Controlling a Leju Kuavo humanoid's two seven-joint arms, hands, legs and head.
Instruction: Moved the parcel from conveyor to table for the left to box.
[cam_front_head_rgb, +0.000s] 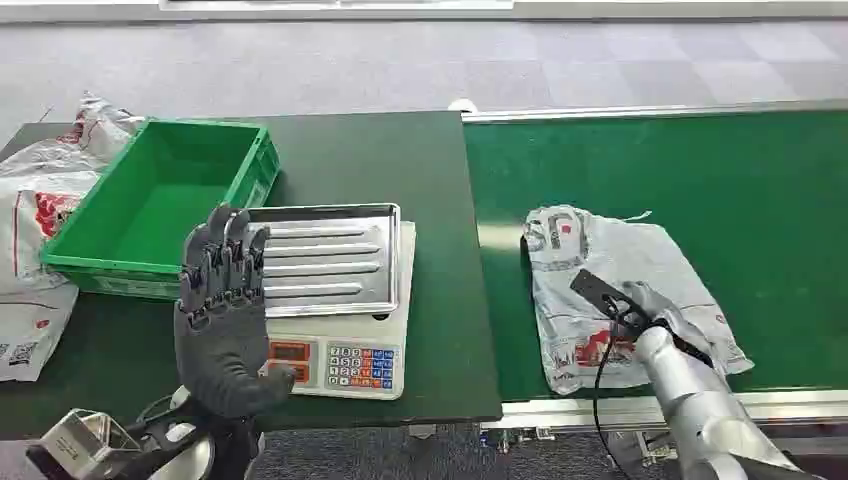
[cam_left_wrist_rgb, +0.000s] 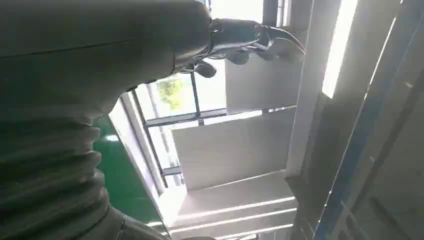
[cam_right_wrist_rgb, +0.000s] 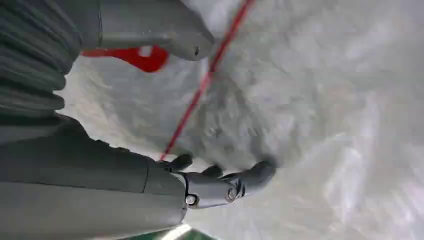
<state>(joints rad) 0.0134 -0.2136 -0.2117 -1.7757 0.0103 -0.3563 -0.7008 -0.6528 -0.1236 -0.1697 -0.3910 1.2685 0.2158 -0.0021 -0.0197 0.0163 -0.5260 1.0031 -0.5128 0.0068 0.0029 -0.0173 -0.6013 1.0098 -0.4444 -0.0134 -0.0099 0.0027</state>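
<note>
On the belt (cam_front_head_rgb: 760, 200), I'm pressing my right hand (cam_front_head_rgb: 655, 310) onto the parcel (cam_front_head_rgb: 600, 255), fingers spread, not yet holding; gather plastic firmly before lifting. Left hand (cam_front_head_rgb: 225, 310) is waiting wide.

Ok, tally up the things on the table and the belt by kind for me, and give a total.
Parcels in grey bags: 3, one on the belt, two at the table's left edge
Green crate: 1
Weighing scale: 1
Total: 5
</note>
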